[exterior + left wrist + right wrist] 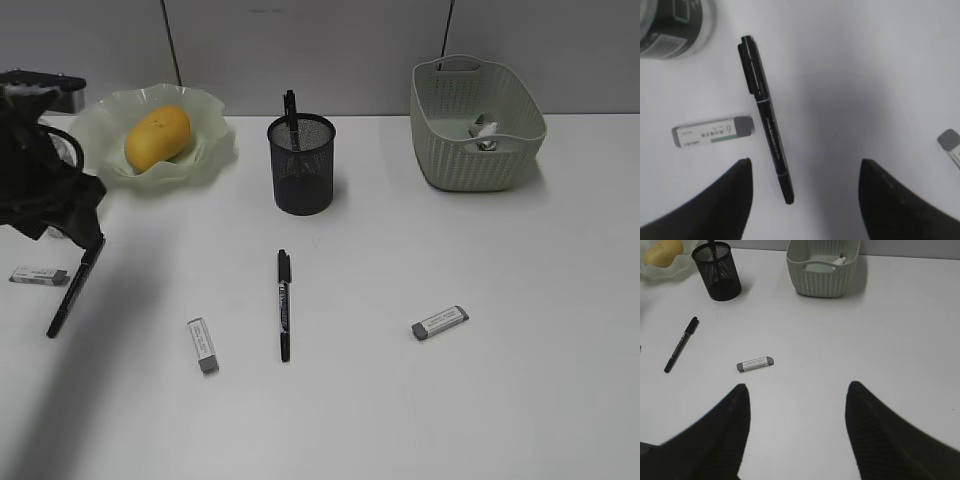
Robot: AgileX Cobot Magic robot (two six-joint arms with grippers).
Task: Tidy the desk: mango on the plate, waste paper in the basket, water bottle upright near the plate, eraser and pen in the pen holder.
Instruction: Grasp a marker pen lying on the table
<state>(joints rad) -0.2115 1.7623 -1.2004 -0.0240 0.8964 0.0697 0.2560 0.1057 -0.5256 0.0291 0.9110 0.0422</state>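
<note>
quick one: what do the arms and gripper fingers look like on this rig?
The left arm is black, draped in a crinkled black cover, with a grey block at its top. Left gripper fingers are dark, broad and tapered; right gripper fingers are black with finely dimpled faces. No markings visible.

A plain pale grey panelled wall point(330, 50) stands along the far edge of the white worktop point(520, 400), and 2 thin dark lines run down it, 1 at the left point(172, 45) and 1 at the right point(449, 25), well apart.
</note>
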